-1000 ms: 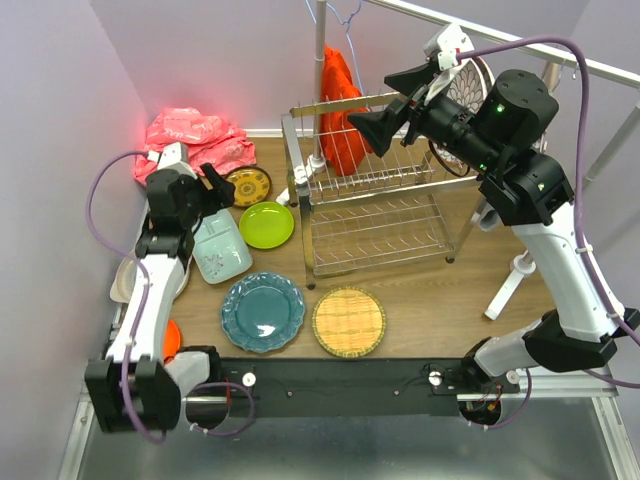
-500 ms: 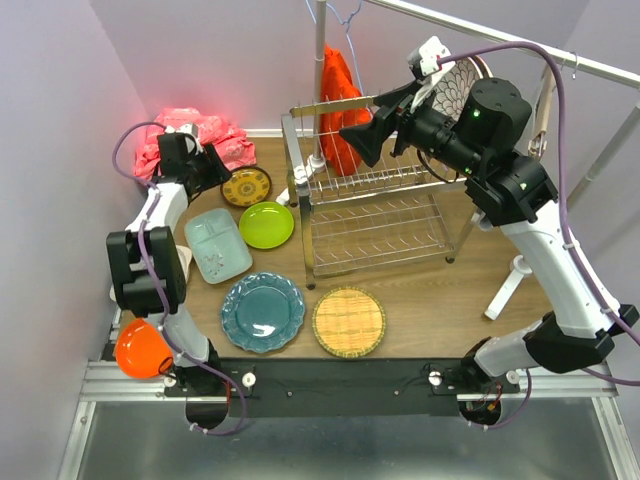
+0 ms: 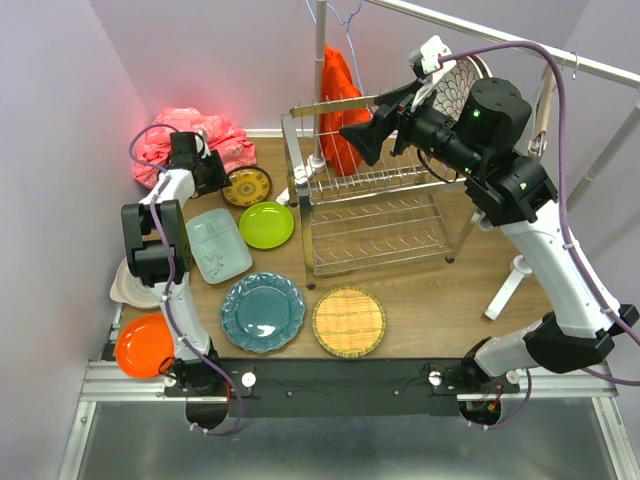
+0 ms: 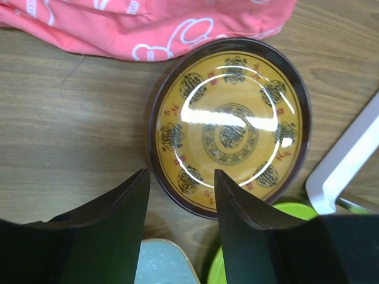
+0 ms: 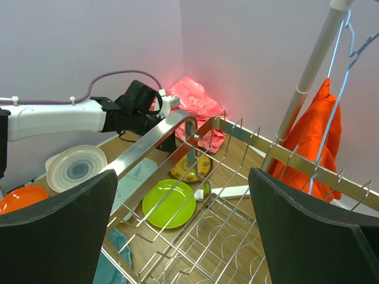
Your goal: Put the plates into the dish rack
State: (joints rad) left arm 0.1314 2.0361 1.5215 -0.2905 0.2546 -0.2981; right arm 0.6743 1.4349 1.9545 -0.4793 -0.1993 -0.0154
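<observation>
Wooden surface (image 3: pixel 430 290) seen from above; a chrome wire dish rack (image 3: pixel 375 215) stands at its middle back; plates lie flat to the rack's left and front: a lime green plate (image 3: pixel 266 224), a mint divided tray (image 3: pixel 218 245), a teal scalloped plate (image 3: pixel 262 311), a woven-yellow plate (image 3: pixel 349 321), and an orange plate (image 3: pixel 142 345) at the near left edge. The left gripper (image 4: pixel 180 177) hangs over a small dark-yellow plate (image 4: pixel 231 127) beside a pink bag (image 4: pixel 148 23) at the far left; its fingers (image 4: pixel 112 225) are parted, the plate's near rim showing between them; whether they touch it cannot be told. The right gripper (image 5: pixel 183 177) is raised above the rack's upper tier, spread wide, holding nothing; an orange cloth (image 3: pixel 340 110) hangs behind the rack.
</observation>
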